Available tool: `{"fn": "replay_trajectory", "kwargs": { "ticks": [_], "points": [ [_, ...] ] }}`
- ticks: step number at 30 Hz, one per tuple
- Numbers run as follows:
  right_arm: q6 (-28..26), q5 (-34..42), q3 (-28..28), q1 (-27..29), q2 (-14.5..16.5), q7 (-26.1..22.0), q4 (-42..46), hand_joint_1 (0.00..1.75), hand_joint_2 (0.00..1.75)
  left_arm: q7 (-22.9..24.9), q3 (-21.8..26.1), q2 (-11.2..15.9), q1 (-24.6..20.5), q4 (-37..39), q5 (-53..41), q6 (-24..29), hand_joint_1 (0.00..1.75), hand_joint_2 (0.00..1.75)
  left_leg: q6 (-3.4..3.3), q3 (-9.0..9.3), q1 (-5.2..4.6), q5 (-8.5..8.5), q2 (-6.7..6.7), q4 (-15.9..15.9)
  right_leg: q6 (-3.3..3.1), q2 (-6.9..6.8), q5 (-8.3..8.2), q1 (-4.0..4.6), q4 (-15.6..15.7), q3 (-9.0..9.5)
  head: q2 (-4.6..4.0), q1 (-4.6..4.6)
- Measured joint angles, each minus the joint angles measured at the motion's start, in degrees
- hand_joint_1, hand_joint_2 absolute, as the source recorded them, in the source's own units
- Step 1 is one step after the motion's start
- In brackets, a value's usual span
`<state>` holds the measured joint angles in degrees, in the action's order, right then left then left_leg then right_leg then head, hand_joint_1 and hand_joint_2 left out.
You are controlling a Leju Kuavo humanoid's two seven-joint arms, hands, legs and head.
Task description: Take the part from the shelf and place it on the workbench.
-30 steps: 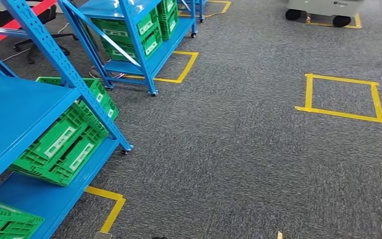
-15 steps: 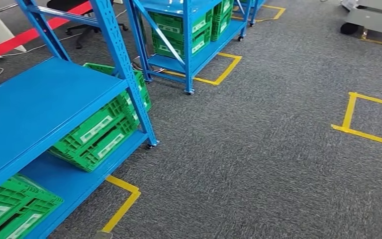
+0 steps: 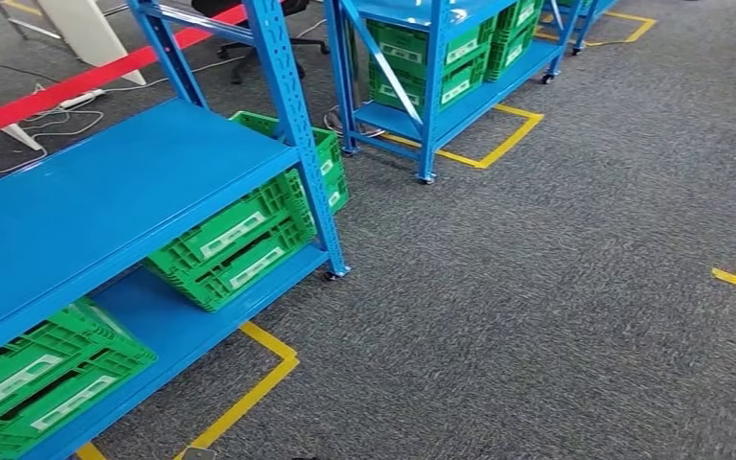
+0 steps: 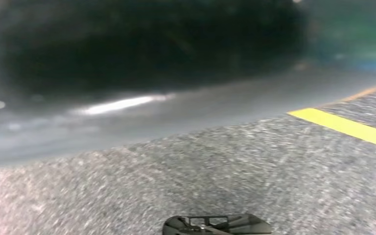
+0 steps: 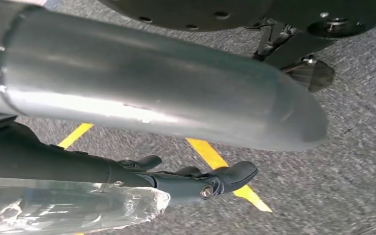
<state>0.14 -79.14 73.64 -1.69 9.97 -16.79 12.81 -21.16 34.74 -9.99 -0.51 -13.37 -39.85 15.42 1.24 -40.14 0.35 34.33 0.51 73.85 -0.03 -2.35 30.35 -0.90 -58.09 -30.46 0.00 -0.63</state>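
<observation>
Shelf (image 3: 105,201) of smooth blue metal holds ribbed green plastic crates (image 3: 240,240).

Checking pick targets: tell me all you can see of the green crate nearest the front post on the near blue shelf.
The green crate is a plastic folding bin with ribbed, latticed walls and pale label strips on its long side. It sits on the bottom deck of the near blue shelf, under the flat blue middle deck, at an angle to the shelf, one corner just inside the deck's front edge, just left of the perforated front post. Its inside is hidden by the deck above, so contents cannot be told. Another green crate stands close behind it.
</observation>
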Motion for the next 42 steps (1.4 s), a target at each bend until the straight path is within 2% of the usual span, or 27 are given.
{"fn": "replay_trajectory", "kwargs": {
  "ticks": [2, 4, 6, 8, 10, 12, 14, 15, 16, 17, 19, 21, 23, 24, 26, 27, 28, 29, 30, 31, 32, 34, 36, 38, 39, 40, 42],
  "points": [
    [0.0, 0.0, 0.0, -0.1, 0.0, 0.0, 0.0, 0.00, 0.00, -0.3, 0.1, 0.0, 0.2, 0.0, -0.2, 0.1, 0.00, 0.00, -0.73, 2.53, -0.25, -3.61, -0.85, -4.9, -0.01, -1.37, 0.29, 0.27, 0.0, 0.45, 0.00, 0.01],
    [0.0, -0.1, 0.0, -0.2, 0.1, -0.1, 0.0, 0.00, 0.00, -0.5, 0.2, 0.1, 0.0, 0.0, -0.4, 0.2, 0.00, 0.00, -1.93, 6.18, -1.00, -6.37, -3.42, -12.0, 0.29, -2.70, 0.76, 0.66, 0.0, 0.88, 0.00, 0.01],
    [0.0, -0.1, 0.0, -0.2, 0.1, -0.1, 0.0, 0.00, 0.00, -0.4, 0.3, 0.1, -0.2, 0.0, -0.4, 0.2, 0.00, 0.00, -2.56, 7.54, -1.56, -6.51, -4.75, -15.1, 0.83, -4.04, 1.11, 0.91, 0.0, 1.08, 0.00, 0.01],
    [0.0, -0.2, 0.0, -0.4, 0.1, -0.1, 0.0, 0.00, 0.00, -0.4, 0.5, 0.0, -0.1, 0.0, -0.6, 0.2, 0.00, 0.00, -2.69, 7.69, -1.42, -6.60, -3.56, -15.8, 1.43, -4.76, 1.36, 0.88, 0.1, 1.35, 0.00, 0.03],
    [0.0, -0.3, 0.0, -0.6, 0.1, -0.2, 0.0, 0.00, 0.00, -0.5, 0.6, 0.0, 0.1, 0.0, -0.7, 0.2, 0.00, 0.00, -2.95, 8.12, -0.95, -6.99, -2.28, -16.6, 2.03, -2.03, 2.69, 0.65, -1.6, 0.81, 0.00, -0.08],
    [0.0, -0.4, 0.0, -0.4, 0.1, -0.3, 0.0, 0.00, 0.00, -0.5, 0.8, -0.1, -0.1, 0.0, -0.9, 0.1, 0.00, 0.00, -3.17, 8.33, -0.65, -7.13, -0.96, -16.8, 2.46, 1.38, 5.77, 0.38, -7.6, -2.01, 0.00, -0.31],
    [0.0, -0.4, 0.0, -0.2, 0.1, -0.3, 0.0, 0.00, 0.00, -0.5, 0.9, -0.2, -0.2, 0.0, -1.1, 0.1, 0.00, 0.00, -3.25, 8.37, -0.61, -7.06, 0.59, -16.8, 2.77, 2.10, 7.98, 0.25, -14.2, -5.63, 0.00, -0.40],
    [0.0, -0.5, 0.0, -0.1, 0.1, -0.3, 0.0, 0.00, 0.00, -0.5, 1.0, -0.2, -0.2, 0.0, -1.2, 0.0, 0.00, 0.00, -3.21, 8.45, -0.57, -6.99, 1.40, -16.8, 2.91, 2.15, 7.57, 0.19, -15.3, -6.55, 0.00, -0.41],
    [0.0, -0.5, 0.0, -0.1, 0.0, -0.3, 0.0, 0.00, 0.00, -0.4, 1.0, -0.2, -0.1, 0.0, -1.3, 0.0, 0.00, 0.00, -3.07, 8.61, -0.50, -6.88, 2.23, -16.8, 3.04, 2.22, 5.96, 0.10, -14.1, -6.40, 0.00, -0.41],
    [0.0, -0.5, 0.0, -0.1, 0.0, -0.3, 0.0, 0.00, 0.00, -0.4, 1.1, -0.3, -0.1, 0.0, -1.4, 0.0, 0.00, 0.00, -2.85, 8.82, -0.40, -6.72, 3.05, -16.7, 3.17, 2.58, 3.57, -0.05, -11.0, -5.31, 0.00, -0.40],
    [0.0, -0.5, 0.0, -0.1, -0.1, -0.3, 0.0, 0.00, 0.00, -0.4, 1.2, -0.2, -0.1, 0.0, -1.5, 0.0, 0.00, 0.00, -2.21, 9.01, -0.33, -6.29, 4.54, -16.4, 3.34, 5.13, 0.30, -0.59, -3.9, -2.24, 0.00, -0.47],
    [0.0, -0.6, 0.0, -0.1, -0.1, -0.3, 0.0, 0.00, 0.00, -0.4, 1.2, -0.2, -0.2, 0.0, -1.6, 0.0, 0.00, 0.00, -1.59, 8.70, -0.35, -6.15, 5.79, -16.1, 2.84, 6.91, 0.06, -0.80, -0.7, -0.53, 0.00, -0.51],
    [0.0, -0.6, 0.0, -0.1, 0.0, -0.3, 0.0, 0.00, 0.00, -0.4, 1.2, -0.1, 0.0, 0.0, -1.6, 0.0, 0.00, 0.00, -1.15, 8.38, -0.20, -6.16, 6.81, -16.0, 1.94, 5.98, 0.30, -0.67, -0.5, -0.09, 0.00, -0.50],
    [0.0, -0.6, 0.0, -0.2, 0.0, -0.3, 0.0, 0.00, 0.00, -0.4, 1.2, -0.1, 0.1, 0.0, -1.6, 0.0, 0.00, 0.00, -0.92, 8.20, -0.20, -5.94, 6.26, -15.6, 1.56, 5.38, 0.38, -0.66, -0.4, 0.11, 0.00, -0.42],
    [-0.1, -0.6, 0.0, -0.1, 0.0, -0.3, 0.0, 0.00, 0.00, -0.5, 1.2, 0.0, 0.0, 0.0, -1.6, 0.0, 0.00, 0.00, -0.41, 6.46, -0.28, -4.11, 3.38, -12.0, 0.82, 3.83, 0.57, -0.68, -0.3, 0.71, 0.00, 0.08],
    [-0.1, -0.7, 0.0, 0.0, 0.0, -0.3, 0.0, 0.00, 0.00, -0.5, 1.2, -0.1, -0.1, 0.0, -1.6, 0.0, 0.00, 0.00, -0.20, 4.61, -0.32, -2.64, 1.60, -8.5, 0.53, 2.97, 0.77, -0.53, -0.3, 0.99, 0.00, 0.35],
    [-0.1, -0.7, 0.0, 0.0, 0.0, -0.3, 0.0, 0.00, 0.00, -0.5, 1.2, -0.1, -0.2, 0.0, -1.6, 0.0, 0.00, 0.00, -0.08, 2.39, -0.27, -1.16, 0.63, -4.6, 0.33, 2.05, 1.01, -0.40, -0.3, 1.22, 0.00, 0.52],
    [-0.1, -0.7, 0.0, 0.1, 0.0, -0.3, 0.0, 0.00, 0.00, -0.5, 1.3, -0.1, -0.3, 0.0, -1.6, 0.0, 0.00, 0.00, -0.05, 0.40, -0.24, -0.25, 0.18, -1.3, 0.22, 1.21, 1.30, -0.27, -0.3, 1.47, 0.00, 0.50],
    [-0.1, -0.7, 0.0, 0.1, 0.0, -0.3, 0.0, 0.00, 0.00, -0.4, 1.3, -0.1, -0.2, 0.0, -1.7, 0.0, 0.00, 0.00, -0.15, -0.81, -0.23, -0.41, -0.01, 0.4, 0.19, 0.47, 1.62, -0.15, -0.3, 1.76, 0.00, 0.53],
    [-0.1, -0.7, 0.0, 0.1, 0.0, -0.3, 0.0, 0.00, 0.00, -0.4, 1.3, -0.1, -0.1, 0.0, -1.9, 0.0, 0.00, 0.00, -0.39, -1.01, -0.26, -1.68, -0.11, 0.1, 0.19, -0.21, 1.97, -0.03, -0.3, 2.16, 0.00, 0.54],
    [-0.1, -0.7, 0.0, 0.0, 0.0, -0.3, 0.0, 0.00, 0.00, -0.3, 1.4, -0.1, 0.0, 0.0, -2.1, 0.0, 0.00, 0.00, -0.84, -0.16, -0.40, -3.91, -0.41, -2.3, 0.20, -0.89, 2.36, 0.14, -0.2, 2.69, 0.00, 0.55],
    [0.0, -0.7, 0.0, -0.1, 0.1, -0.3, 0.0, 0.00, 0.00, -0.3, 1.4, -0.1, 0.1, 0.0, -2.4, -0.1, 0.00, 0.00, -2.23, 2.80, -1.14, -7.88, -2.55, -9.0, 0.30, -2.25, 3.24, 0.54, -0.2, 3.49, 0.00, 0.50],
    [0.0, -0.7, 0.0, -0.2, 0.2, -0.3, 0.0, 0.00, 0.00, -0.3, 1.4, -0.1, -0.2, 0.0, -2.5, -0.1, 0.00, 0.00, -3.11, 4.72, -1.85, -8.32, -4.47, -13.0, 0.65, -3.56, 3.98, 0.89, 0.0, 3.81, 0.00, 0.44],
    [0.0, -0.7, 0.0, -0.6, 0.2, -0.3, 0.0, 0.00, 0.00, -0.3, 1.4, -0.1, -0.2, 0.0, -2.5, -0.1, 0.00, 0.00, -3.17, 5.24, -1.94, -7.61, -3.85, -14.0, 1.11, -4.87, 4.33, 1.07, 0.5, 4.57, 0.00, 0.46],
    [0.0, -0.7, 0.0, -0.7, 0.2, -0.3, 0.0, 0.00, 0.00, -0.3, 1.4, -0.2, -0.1, 0.0, -2.5, -0.1, 0.00, 0.00, -3.14, 5.55, -1.74, -7.72, -3.18, -14.5, 1.36, -4.65, 4.56, 1.06, 0.7, 5.03, 0.00, 0.40],
    [0.0, -0.7, 0.0, -0.8, 0.2, -0.4, 0.0, 0.00, 0.00, -0.3, 1.4, -0.2, 0.0, 0.0, -2.6, -0.1, 0.00, 0.00, -3.22, 5.97, -1.49, -7.87, -2.49, -15.1, 1.62, -3.47, 5.08, 1.03, 0.1, 5.12, -0.01, 0.36],
    [0.0, -0.7, 0.0, -0.8, 0.2, -0.4, 0.0, 0.00, 0.00, -0.3, 1.5, -0.3, -0.1, 0.0, -2.6, 0.0, 0.00, 0.00, -3.43, 6.61, -1.01, -8.05, -1.13, -15.9, 2.08, 0.19, 7.48, 0.73, -4.8, 2.74, -0.01, 0.16]
  ]
}}
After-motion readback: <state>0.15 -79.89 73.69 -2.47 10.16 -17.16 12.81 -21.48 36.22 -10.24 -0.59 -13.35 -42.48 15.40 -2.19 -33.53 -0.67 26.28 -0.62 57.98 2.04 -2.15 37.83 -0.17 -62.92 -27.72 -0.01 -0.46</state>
